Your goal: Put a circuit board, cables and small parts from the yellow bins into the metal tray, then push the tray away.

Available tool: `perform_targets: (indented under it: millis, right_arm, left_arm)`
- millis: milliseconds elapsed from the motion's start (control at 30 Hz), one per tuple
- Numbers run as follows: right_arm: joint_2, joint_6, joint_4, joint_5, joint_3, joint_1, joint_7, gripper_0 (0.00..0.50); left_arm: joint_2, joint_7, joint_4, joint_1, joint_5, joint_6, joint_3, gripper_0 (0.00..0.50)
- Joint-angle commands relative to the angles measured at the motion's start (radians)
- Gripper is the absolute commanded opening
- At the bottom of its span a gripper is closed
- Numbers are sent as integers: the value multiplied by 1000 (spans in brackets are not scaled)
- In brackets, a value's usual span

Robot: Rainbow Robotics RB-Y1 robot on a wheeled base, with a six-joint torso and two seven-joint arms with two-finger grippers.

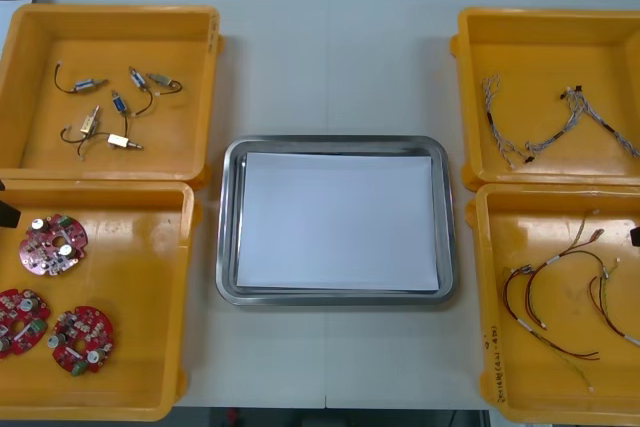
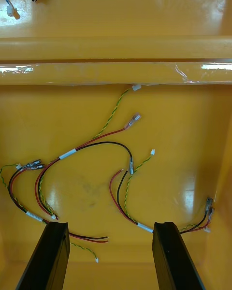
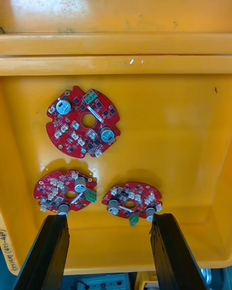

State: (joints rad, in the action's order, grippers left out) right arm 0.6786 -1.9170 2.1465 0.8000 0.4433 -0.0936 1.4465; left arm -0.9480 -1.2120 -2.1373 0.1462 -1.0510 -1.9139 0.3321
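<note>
The metal tray (image 1: 228,217), white inside, lies flat at the worktop's middle. Along the left edge, the far left bin (image 1: 185,47) holds small metal parts (image 1: 110,112) and the near left bin (image 1: 140,287) holds three round red circuit boards (image 1: 52,244). Along the right edge, the far right bin (image 1: 540,57) holds twisted blue and white cables (image 1: 570,122), and the near right bin (image 1: 530,227) holds red, black and yellow cables (image 1: 550,263).

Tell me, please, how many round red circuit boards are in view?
3, all in the yellow bin at the robot's near left: the far circuit board, the left circuit board toward the bin's left side, and the near circuit board beside it. None appears hidden.
</note>
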Motion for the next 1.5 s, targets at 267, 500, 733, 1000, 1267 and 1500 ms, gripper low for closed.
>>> perform_targets:
  millis: [267, 500, 733, 1000, 1267, 1500]
  right_arm:
    - [21, -3, 27, 22, 66, 25, -8, 500]
    - [21, -3, 89, 19, 83, 84, 2, 500]
    - [21, -3, 153, 25, 92, 206, 15, 500]
    - [21, 104, 185, 31, 103, 324, 40, 500]
    - [21, 271, 185, 41, 120, 431, 75, 500]
    - [26, 417, 185, 34, 109, 528, 149, 500]
  left_arm:
    - [-21, -70, -9, -56, 36, 55, -13, 500]
    - [-21, -77, -9, -106, 37, 128, -13, 500]
    - [-21, -89, -9, -185, 39, 231, -13, 500]
    - [-21, -96, -9, -263, 60, 314, -31, 500]
    - [-21, -98, -7, -324, 95, 395, -70, 500]
    - [-20, -95, -7, -356, 201, 429, -130, 500]
